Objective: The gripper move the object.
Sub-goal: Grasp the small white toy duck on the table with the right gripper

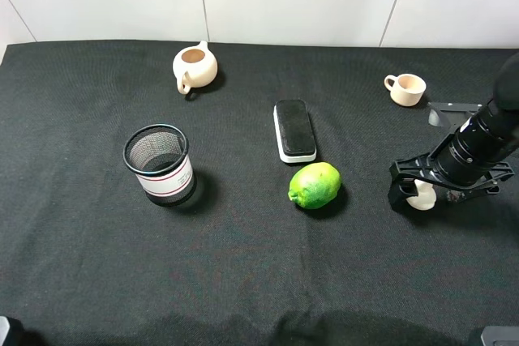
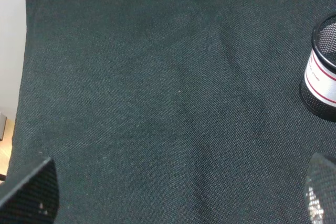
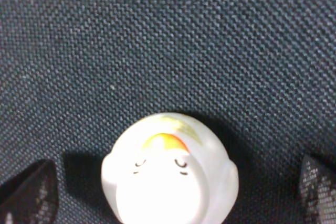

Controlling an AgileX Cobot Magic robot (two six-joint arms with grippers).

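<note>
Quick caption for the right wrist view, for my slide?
Open right gripper straddling the small white round piece with a painted face, on black cloth.

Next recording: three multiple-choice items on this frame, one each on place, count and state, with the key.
1. The white object sits: A in the mesh holder; B between the fingers of the right gripper; C beside the teapot.
2. Limes in view: A one; B two; C three.
3. The right gripper is: A shut on the white object; B shut, holding nothing; C open.
Key: 1 B, the right wrist view shows it between the fingertips; 2 A, only one lime shows; 3 C, both fingers stand clear of the white object.
</note>
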